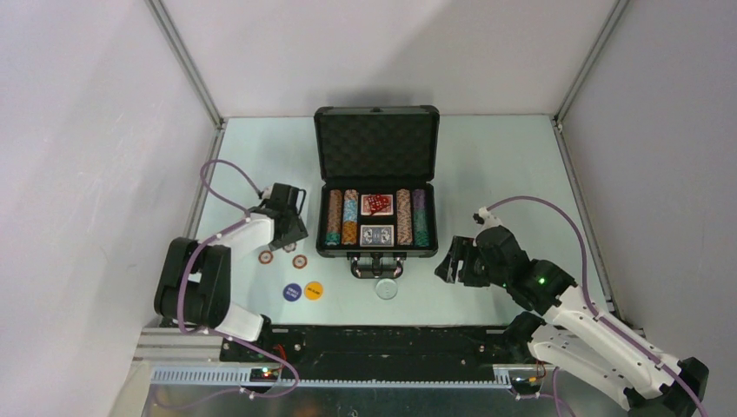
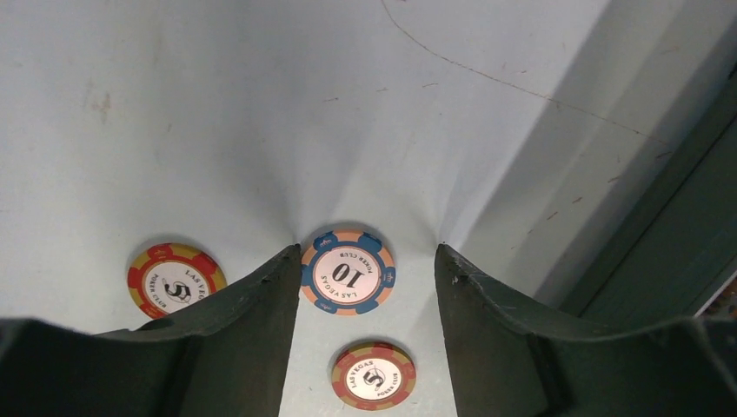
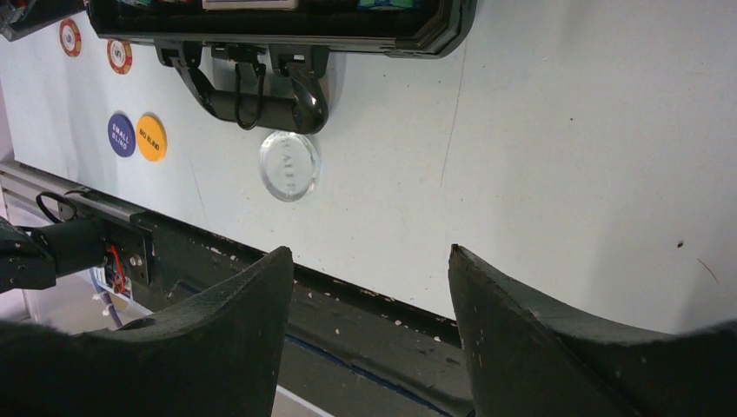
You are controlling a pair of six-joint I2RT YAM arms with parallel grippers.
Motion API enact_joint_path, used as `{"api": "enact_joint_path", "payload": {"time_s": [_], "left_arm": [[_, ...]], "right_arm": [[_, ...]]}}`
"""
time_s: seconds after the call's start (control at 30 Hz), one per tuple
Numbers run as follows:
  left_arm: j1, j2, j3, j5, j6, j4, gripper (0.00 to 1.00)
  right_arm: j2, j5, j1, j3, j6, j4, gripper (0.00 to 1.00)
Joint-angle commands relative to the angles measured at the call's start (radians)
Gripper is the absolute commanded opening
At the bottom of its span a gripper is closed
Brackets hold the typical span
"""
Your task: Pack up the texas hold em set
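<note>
The black case (image 1: 375,130) of the texas hold em set lies open, with rows of poker chips (image 1: 341,217), two card decks (image 1: 377,234) and red dice (image 1: 376,203) in it. My left gripper (image 1: 288,231) stands open, low over the table left of the case. In the left wrist view a blue and orange "10" chip (image 2: 348,271) lies flat between its fingertips (image 2: 367,254), against the left finger (image 2: 261,304). Two red "5" chips (image 2: 374,375) (image 2: 176,280) lie nearby. My right gripper (image 1: 452,261) (image 3: 369,256) is open and empty, right of the case.
Two loose chips (image 1: 266,256) (image 1: 300,261) lie by the left gripper. A blue button (image 1: 292,292) and an orange button (image 1: 314,290) lie off the front left corner of the case, and a clear round button (image 1: 386,288) lies in front of the case handle (image 3: 261,91). Walls enclose the table on three sides.
</note>
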Motion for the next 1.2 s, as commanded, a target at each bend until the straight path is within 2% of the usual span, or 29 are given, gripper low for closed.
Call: {"api": "enact_joint_path", "payload": {"time_s": [0.0, 0.7, 1.17], "left_arm": [[-0.004, -0.023, -0.004, 0.027, -0.012, 0.038, 0.63], [-0.052, -0.02, 0.009, 0.044, 0.006, 0.038, 0.62], [-0.044, -0.075, 0.006, 0.006, 0.012, 0.034, 0.68]], "right_arm": [[0.001, 0.01, 0.012, 0.006, 0.008, 0.022, 0.7], [0.02, 0.011, 0.023, 0.007, 0.015, 0.034, 0.7], [0.03, 0.016, 0.034, 0.005, 0.021, 0.035, 0.7]]}}
